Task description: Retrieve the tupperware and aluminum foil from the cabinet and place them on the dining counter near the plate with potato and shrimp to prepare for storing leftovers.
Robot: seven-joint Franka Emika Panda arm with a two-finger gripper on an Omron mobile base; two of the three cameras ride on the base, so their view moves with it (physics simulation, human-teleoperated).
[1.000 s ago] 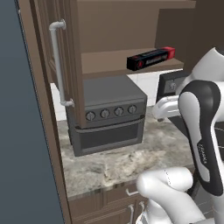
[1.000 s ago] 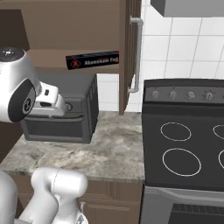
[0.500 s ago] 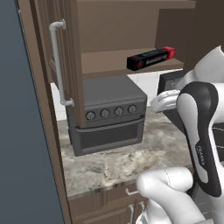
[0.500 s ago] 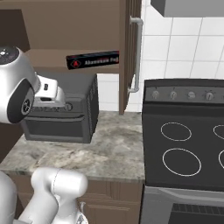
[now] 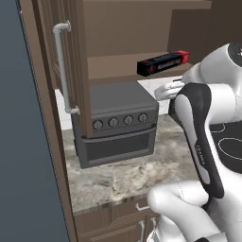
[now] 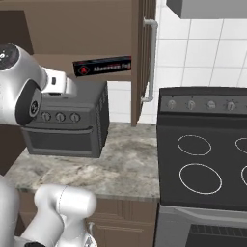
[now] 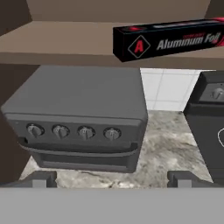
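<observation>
Two dark fingertips [image 7: 39, 178] are poking up at the bottom of the hand view, one in each corner, so the gripper [image 7: 112, 179] is sitting wide open and holding nothing. Beyond it, mid-frame, one grey toaster oven [image 7: 83, 118] is sitting on the marble worktop [image 7: 170, 144], four knobs across its front. Above that, upper right, one aluminum foil [image 7: 168, 41] box is lying lengthwise on the shelf of the cabinet [image 7: 57, 43], its front edge hanging slightly over the lip. It's probably light, stiff cardboard with smooth, slightly slippery sides, so pinching across the narrow middle looks like the best bet. No tupperware is turning up on the visible part of the shelf.
</observation>
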